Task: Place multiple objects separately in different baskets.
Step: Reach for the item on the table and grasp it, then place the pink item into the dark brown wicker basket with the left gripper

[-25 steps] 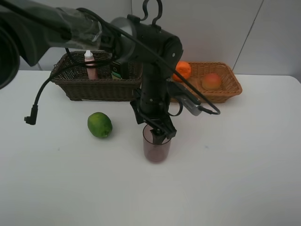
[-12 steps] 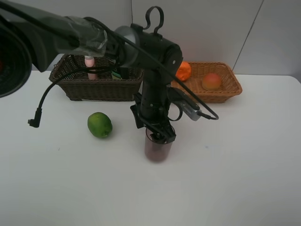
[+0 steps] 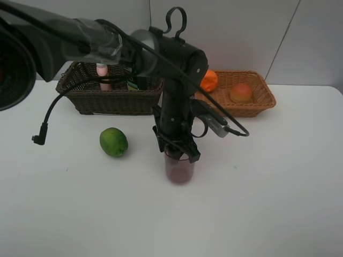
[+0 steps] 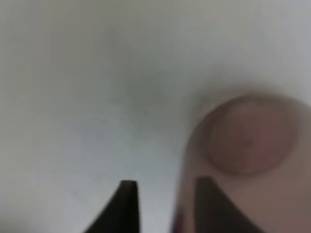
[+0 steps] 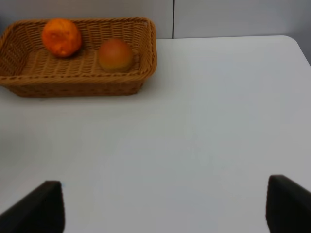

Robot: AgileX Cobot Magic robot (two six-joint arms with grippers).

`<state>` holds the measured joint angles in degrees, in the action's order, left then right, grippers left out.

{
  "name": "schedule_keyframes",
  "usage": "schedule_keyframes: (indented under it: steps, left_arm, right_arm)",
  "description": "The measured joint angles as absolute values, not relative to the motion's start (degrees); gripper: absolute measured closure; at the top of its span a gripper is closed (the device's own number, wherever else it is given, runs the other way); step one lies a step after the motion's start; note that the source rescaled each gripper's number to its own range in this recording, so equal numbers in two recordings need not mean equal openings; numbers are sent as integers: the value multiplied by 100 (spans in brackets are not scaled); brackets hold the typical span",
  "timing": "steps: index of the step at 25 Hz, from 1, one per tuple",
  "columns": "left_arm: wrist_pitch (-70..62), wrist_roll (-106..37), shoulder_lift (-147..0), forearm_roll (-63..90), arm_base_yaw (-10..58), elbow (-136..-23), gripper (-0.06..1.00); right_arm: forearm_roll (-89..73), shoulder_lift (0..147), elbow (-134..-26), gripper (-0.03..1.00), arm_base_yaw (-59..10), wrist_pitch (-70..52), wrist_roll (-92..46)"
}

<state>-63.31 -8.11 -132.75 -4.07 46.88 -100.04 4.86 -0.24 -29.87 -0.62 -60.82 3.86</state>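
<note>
- The left end effector (image 3: 178,152) straddles the rim of the purple cup (image 3: 179,171) at mid-surface. One finger is inside, one outside, set close; I cannot tell if they bite.
- Such a thin-wall pinch could slip or tip the cup on lifting.
- The right end effector (image 5: 167,208) is spread, empty.
- The surface (image 3: 268,203) is white and the wall (image 3: 241,32) pale, with the dark basket (image 3: 80,101) and tan basket (image 3: 257,107) at the far edge.

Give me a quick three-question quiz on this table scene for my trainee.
1. True or false: the green fruit lies in a basket.
2. Fill in: the left gripper is at the rim of the purple ___.
3. How many fruits lie in the light basket?
Key: 1 false, it lies on the table. 2 cup. 3 two, the orange and the peach.
</note>
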Motion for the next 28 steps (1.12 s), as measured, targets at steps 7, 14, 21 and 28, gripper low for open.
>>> schedule_keyframes:
  steps: [7, 14, 21, 28]
  left_arm:
    - [-6371, -811, -13275, -407, 4688, -10004, 93]
    - [-6371, -811, -13275, -407, 4688, -10004, 93]
    - [-6371, -811, -13275, -407, 4688, -10004, 93]
    - [-6371, -811, -13275, -407, 4688, -10004, 93]
  right_arm:
    - [486, -24, -2987, 11, -62, -6082, 386]
    - [486, -24, -2987, 11, -62, -6082, 386]
    - [486, -24, -2987, 11, -62, -6082, 386]
    - [486, -24, -2987, 11, -62, -6082, 386]
